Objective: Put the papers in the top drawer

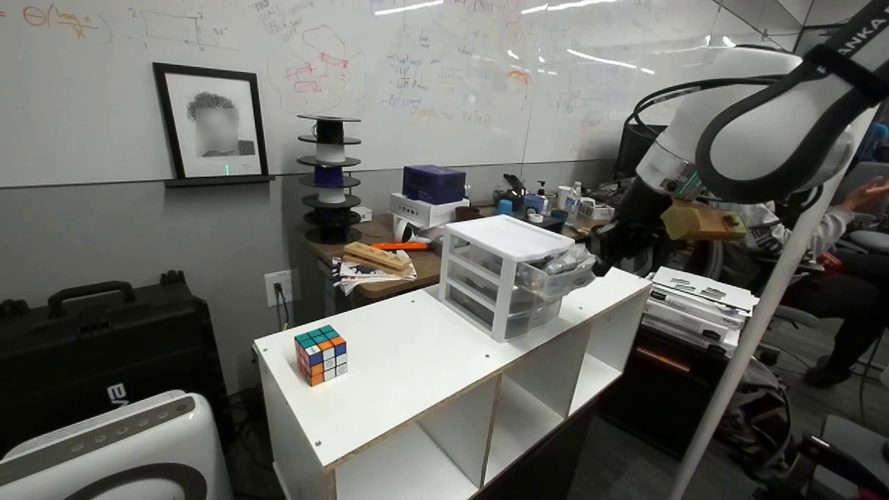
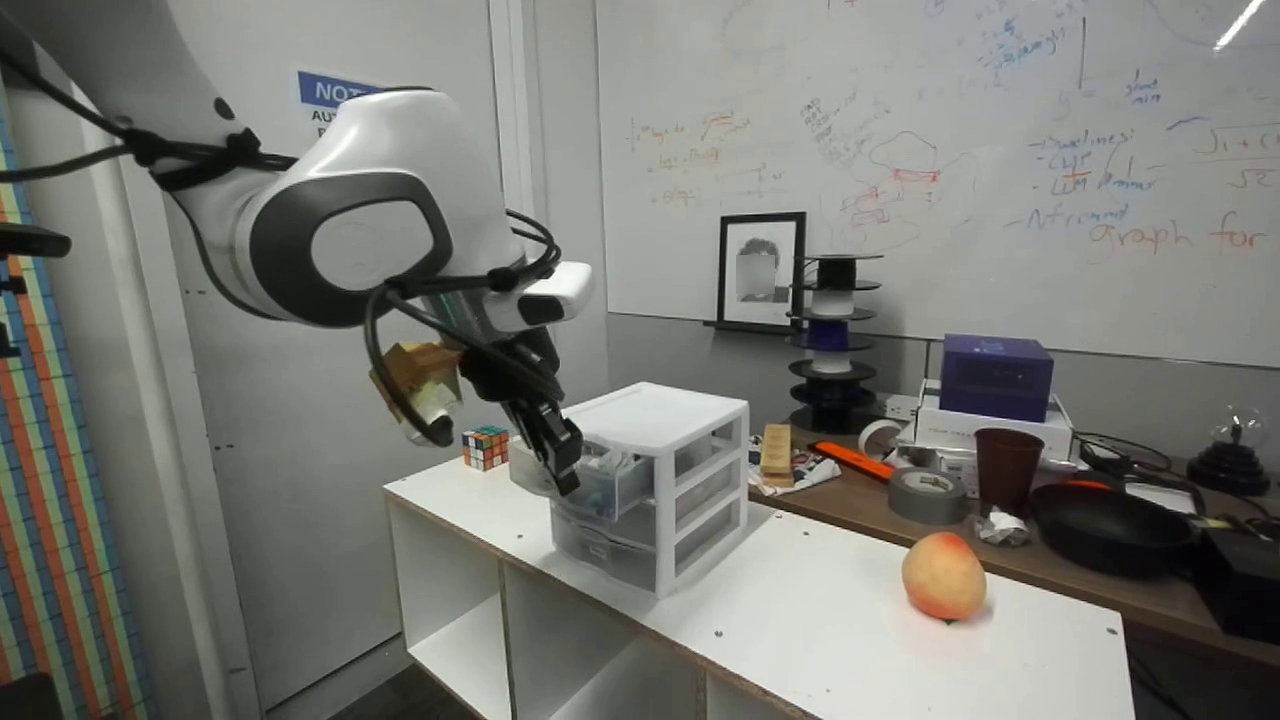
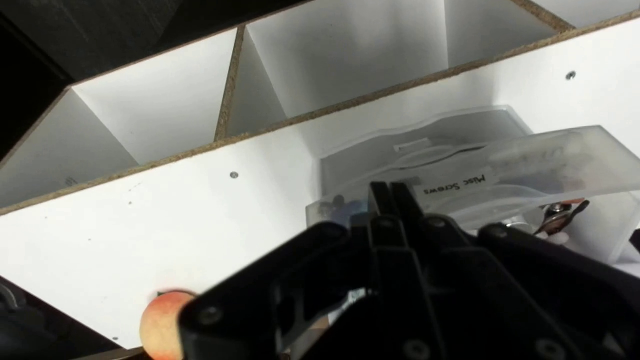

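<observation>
The white drawer unit [image 1: 517, 236] [image 2: 655, 412] stands on the white shelf. Its top drawer [image 1: 552, 281] [image 2: 628, 488] is pulled out and holds crumpled whitish and clear stuff. In the wrist view, the drawer front [image 3: 545, 160] carries a "Misc Screws" label. A lower drawer also sticks out a little. My gripper [image 1: 601, 267] [image 2: 566, 468] [image 3: 390, 187] is shut, its fingertips together with nothing seen between them, right at the drawer's front. I cannot tell whether it touches. No papers show on the shelf top; I cannot tell whether the whitish stuff in the drawer is paper.
A Rubik's cube [image 1: 321, 354] [image 2: 486, 447] and a peach [image 2: 943, 577] [image 3: 165, 325] sit on the shelf [image 1: 389, 368], on opposite sides of the unit. A brown desk behind holds tape [image 2: 928, 495], a cup [image 2: 1006, 465], a pan [image 2: 1110, 530] and a crumpled whitish scrap [image 2: 1001, 527].
</observation>
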You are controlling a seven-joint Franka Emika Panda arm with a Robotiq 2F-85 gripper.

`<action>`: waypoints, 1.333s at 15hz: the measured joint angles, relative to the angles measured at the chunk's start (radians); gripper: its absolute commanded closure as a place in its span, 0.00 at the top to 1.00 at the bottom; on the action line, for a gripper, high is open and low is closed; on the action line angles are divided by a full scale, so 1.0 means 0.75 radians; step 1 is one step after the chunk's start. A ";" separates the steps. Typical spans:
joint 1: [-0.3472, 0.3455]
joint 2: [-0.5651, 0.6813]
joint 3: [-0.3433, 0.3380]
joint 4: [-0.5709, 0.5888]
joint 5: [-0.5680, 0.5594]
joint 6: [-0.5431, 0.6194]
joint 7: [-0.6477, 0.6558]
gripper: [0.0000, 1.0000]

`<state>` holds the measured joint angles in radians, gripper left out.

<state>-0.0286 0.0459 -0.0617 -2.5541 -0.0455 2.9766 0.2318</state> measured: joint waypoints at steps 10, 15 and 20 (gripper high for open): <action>-0.024 0.245 -0.041 0.516 0.054 -0.455 -0.014 0.08; -0.022 0.240 -0.014 0.596 0.086 -0.747 -0.100 0.08; -0.019 0.112 -0.019 0.505 0.019 -0.989 -0.103 0.09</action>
<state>-0.0426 0.1296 -0.0763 -2.1751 -0.0316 2.2351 0.1546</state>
